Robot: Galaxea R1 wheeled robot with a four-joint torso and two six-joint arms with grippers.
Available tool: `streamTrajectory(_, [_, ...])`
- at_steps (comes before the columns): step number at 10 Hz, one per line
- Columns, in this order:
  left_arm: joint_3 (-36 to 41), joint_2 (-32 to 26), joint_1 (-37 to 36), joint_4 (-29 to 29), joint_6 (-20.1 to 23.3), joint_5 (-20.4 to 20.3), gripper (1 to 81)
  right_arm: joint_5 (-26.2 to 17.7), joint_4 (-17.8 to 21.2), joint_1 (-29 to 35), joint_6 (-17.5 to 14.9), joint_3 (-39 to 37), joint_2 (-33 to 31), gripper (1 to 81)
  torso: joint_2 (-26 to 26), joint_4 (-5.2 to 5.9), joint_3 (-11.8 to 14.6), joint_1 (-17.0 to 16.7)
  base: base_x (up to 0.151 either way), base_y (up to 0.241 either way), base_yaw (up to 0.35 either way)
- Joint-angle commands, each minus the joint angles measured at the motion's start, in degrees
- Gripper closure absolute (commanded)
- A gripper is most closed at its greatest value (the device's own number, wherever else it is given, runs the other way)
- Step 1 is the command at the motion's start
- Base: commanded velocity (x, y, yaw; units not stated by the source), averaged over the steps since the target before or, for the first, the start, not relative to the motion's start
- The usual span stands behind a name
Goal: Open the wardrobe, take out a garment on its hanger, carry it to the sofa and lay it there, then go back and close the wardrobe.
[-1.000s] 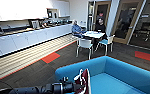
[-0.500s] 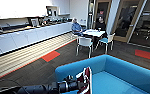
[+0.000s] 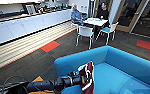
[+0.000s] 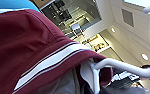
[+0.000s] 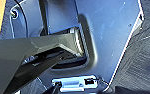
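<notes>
Jaws of the left gripper (image 3: pixel 83 79) hold the garment (image 3: pixel 87 77) over the sofa (image 3: pixel 131 65); right jaws' state unclear.

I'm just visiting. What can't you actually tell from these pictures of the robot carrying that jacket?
- Left fingers: in the head view the garment covers the arm's end, so the grip itself is hidden.
- Hanger: the left wrist view shows a white bar; the picture's edge cuts it off.
- Sofa: the head view's lower and right edges crop it.
- Garment's lower part: cut off by the head view's bottom edge.

No readable text, label, brand, number or sign appeared anywhere: the maroon jacket (image 3: pixel 87 76), the blue sofa (image 3: pixel 131 65) and the long worktop (image 3: pixel 21 17) carried no legible lettering.
</notes>
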Motion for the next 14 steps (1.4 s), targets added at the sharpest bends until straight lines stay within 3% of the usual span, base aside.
streamTrajectory(1, [-1.5, 2.1, -9.4, 0.6, -0.2, 1.2, 81.1, -3.7, -0.2, 0.6, -0.2, 0.3, 0.5, 1.0, 0.0, 0.00, -5.0, 0.0, 0.000, 0.000, 0.000])
streamTrajectory(3, [-4.2, 5.1, -12.3, 0.2, -0.3, 2.7, 81.1, -3.7, -0.2, 0.6, -0.2, 0.3, 0.5, 1.0, 0.0, 0.02, -7.8, 0.0, 0.000, 0.000, 0.000])
streamTrajectory(4, [-5.9, 6.8, -13.4, 0.0, -0.5, 3.3, 81.1, -3.7, -0.2, 0.6, -0.2, 0.3, 0.5, 1.0, 0.0, 0.02, -5.1, 0.0, 0.000, 0.000, 0.000])
streamTrajectory(9, [-12.9, 17.0, -17.9, -0.2, -0.8, 5.5, 81.1, -3.7, -0.2, 0.7, -0.2, 0.3, 0.5, 1.0, 0.1, 0.02, -6.4, 0.1, 0.000, 0.000, 0.000])
streamTrajectory(14, [-18.5, 24.0, -25.2, -0.2, -5.1, 5.4, 81.1, -3.7, -0.2, 0.7, -0.2, 0.3, 0.5, 1.0, 0.1, 0.02, -6.4, 0.1, 0.000, 0.000, 0.000])
